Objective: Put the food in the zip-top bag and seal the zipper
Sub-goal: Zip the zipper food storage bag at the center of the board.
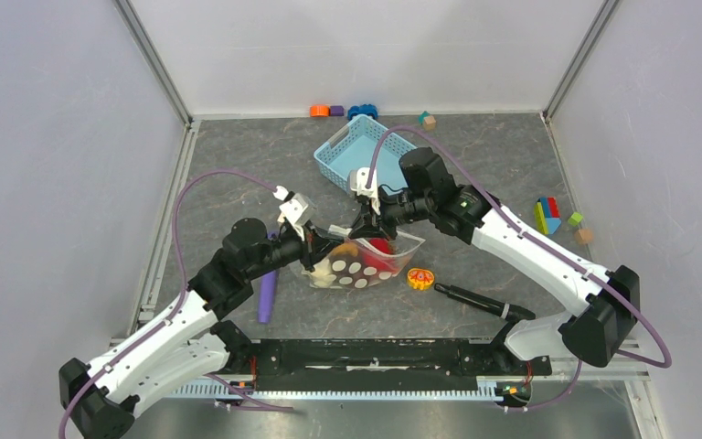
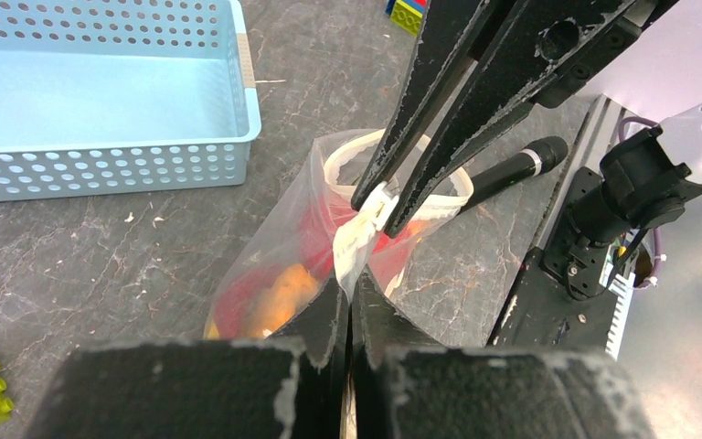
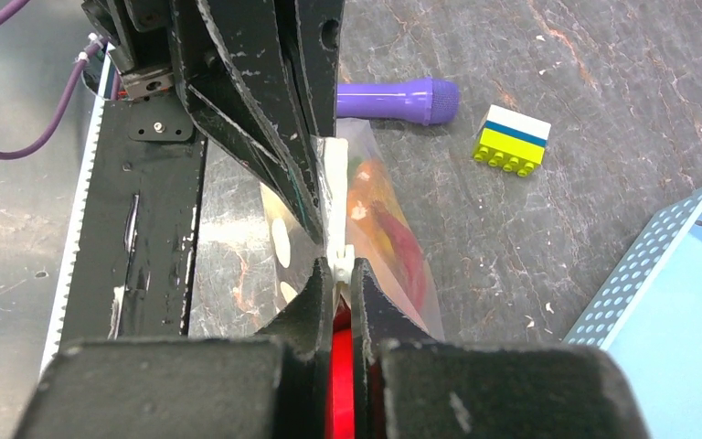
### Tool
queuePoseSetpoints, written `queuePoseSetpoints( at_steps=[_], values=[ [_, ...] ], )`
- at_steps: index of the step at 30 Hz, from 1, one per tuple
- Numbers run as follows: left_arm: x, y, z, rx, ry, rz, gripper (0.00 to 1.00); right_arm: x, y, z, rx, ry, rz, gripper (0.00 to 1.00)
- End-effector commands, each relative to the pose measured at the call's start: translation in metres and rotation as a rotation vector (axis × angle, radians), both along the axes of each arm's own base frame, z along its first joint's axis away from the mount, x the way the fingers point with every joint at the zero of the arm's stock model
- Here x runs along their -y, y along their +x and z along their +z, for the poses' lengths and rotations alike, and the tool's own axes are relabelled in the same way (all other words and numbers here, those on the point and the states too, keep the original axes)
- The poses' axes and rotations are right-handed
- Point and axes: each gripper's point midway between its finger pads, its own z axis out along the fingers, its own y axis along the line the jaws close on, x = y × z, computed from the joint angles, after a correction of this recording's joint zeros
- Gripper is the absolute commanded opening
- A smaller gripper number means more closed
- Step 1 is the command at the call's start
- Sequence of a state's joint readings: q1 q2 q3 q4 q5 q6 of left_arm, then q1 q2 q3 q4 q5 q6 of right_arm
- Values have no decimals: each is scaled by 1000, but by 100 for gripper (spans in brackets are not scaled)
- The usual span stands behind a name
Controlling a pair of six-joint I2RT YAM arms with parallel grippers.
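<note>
The zip-top bag [image 1: 358, 269], clear with white dots, lies at the table's middle, its mouth edge lifted. Red and orange food [image 2: 279, 291] shows through its wall, and red food [image 1: 381, 250] shows in the top view. My left gripper [image 2: 352, 285] is shut on the bag's mouth edge at the left end [image 1: 315, 243]. My right gripper [image 3: 338, 267] is shut on the white zipper [image 3: 334, 174] at a small white tab, close to the left fingers [image 1: 369, 226]. A round orange and yellow toy [image 1: 420, 278] lies on the table right of the bag.
The light-blue basket [image 1: 358, 152] stands behind the bag. A purple stick [image 1: 267, 294] lies to the left and a black stick [image 1: 475, 299] to the right. Coloured blocks [image 1: 548, 216] sit at the right and along the far edge [image 1: 342, 111].
</note>
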State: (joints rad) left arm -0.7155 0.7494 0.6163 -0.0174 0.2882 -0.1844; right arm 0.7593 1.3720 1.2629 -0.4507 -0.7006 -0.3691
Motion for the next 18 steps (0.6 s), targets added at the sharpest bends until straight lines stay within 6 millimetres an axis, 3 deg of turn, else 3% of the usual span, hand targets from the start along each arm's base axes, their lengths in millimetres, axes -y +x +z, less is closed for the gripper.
queuePoseSetpoints(
  at_steps=[1,18],
  values=[
    [-8,6,36,85,-89,62,2,18,1,-25,-15,-90,-42,0],
    [-21,2,30,73,-102,110,2,24,4,-45,-7,-137,-56,0]
  ],
)
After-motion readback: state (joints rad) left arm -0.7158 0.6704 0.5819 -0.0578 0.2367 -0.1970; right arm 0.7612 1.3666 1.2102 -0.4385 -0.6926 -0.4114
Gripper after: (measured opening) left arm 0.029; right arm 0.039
